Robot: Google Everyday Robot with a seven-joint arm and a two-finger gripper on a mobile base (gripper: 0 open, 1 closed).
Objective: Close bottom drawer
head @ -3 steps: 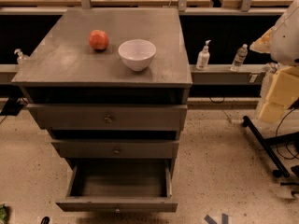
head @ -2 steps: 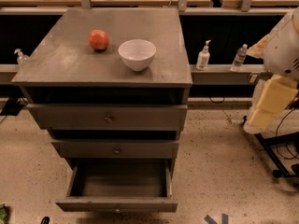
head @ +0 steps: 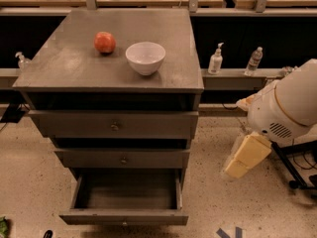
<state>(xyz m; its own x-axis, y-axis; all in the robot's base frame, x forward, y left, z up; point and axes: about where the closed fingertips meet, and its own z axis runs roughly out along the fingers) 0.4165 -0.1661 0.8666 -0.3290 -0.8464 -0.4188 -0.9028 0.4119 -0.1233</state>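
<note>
Jaws: apart. The cream-coloured gripper (head: 246, 156) hangs under the white arm housing (head: 290, 105), tilted down-left, no object seen in it. It sits right of the grey cabinet (head: 114, 125), about level w/ the middle drawer (head: 123, 158) and well apart from everything. Bottom drawer (head: 124, 217) is pulled far out at floor level, box empty, front panel nearest the camera, small knob at its centre.

Risks, as I judge them:
- Gripper is off to the side & above the panel. Coming straight in from there it'd meet the drawer's R side wall, not the front. That shoves the cabinet sideways and closes nothing.
- Push off-centre, e.g. near the R corner → drawer may rack & jam part-way. Aim by the knob.
- Contact too high → hits the middle drawer front instead. Too low → scrapes the floor.
- Push too fast → slam jolts the cabinet. Apple (head: 104, 42) on the desk (head: 64, 71) is round & could roll off. Bowl (head: 145, 57) beside it may slide.
- Stop too early → gap left, task not done.
</note>
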